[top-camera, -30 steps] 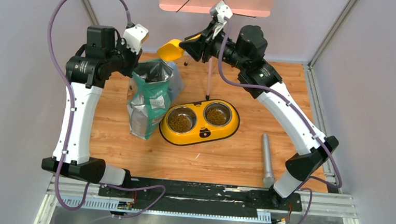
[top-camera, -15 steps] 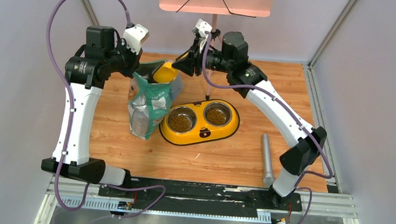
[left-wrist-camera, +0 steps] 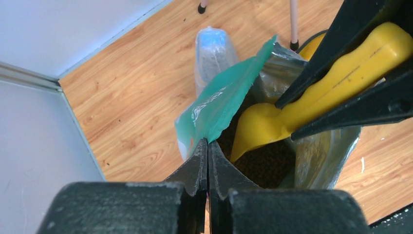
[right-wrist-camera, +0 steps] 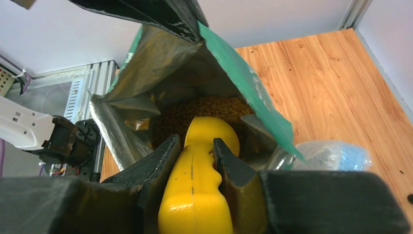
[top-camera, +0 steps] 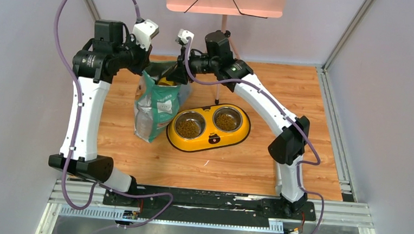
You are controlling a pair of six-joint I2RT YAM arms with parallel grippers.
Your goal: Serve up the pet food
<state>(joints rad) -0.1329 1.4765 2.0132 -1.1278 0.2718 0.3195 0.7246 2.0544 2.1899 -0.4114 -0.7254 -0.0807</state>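
- Jaws of the right gripper (right-wrist-camera: pixel 195 146) are clamping the scoop (right-wrist-camera: pixel 194 195) by its handle.
- Scoop blade is dipping toward the pet food (right-wrist-camera: pixel 214 105) inside the bag (right-wrist-camera: pixel 243 78). The kibble is probably loose, light and spill-prone, so lifting it by scoop, kept level, is advised.
- Pressed together, the left gripper (left-wrist-camera: pixel 208 146) is pinching the bag rim.
- Both arms are reaching high, wrists angling downward over the bag.

We pinched the rim of the green bag (left-wrist-camera: pixel 219 105) in our left gripper (left-wrist-camera: pixel 208 151), jaws pressed together. Inside the open bag our yellow scoop (left-wrist-camera: pixel 253 129) pointed down at the brown pet food (left-wrist-camera: pixel 265 165), its handle clamped in our right gripper (left-wrist-camera: pixel 285 121).
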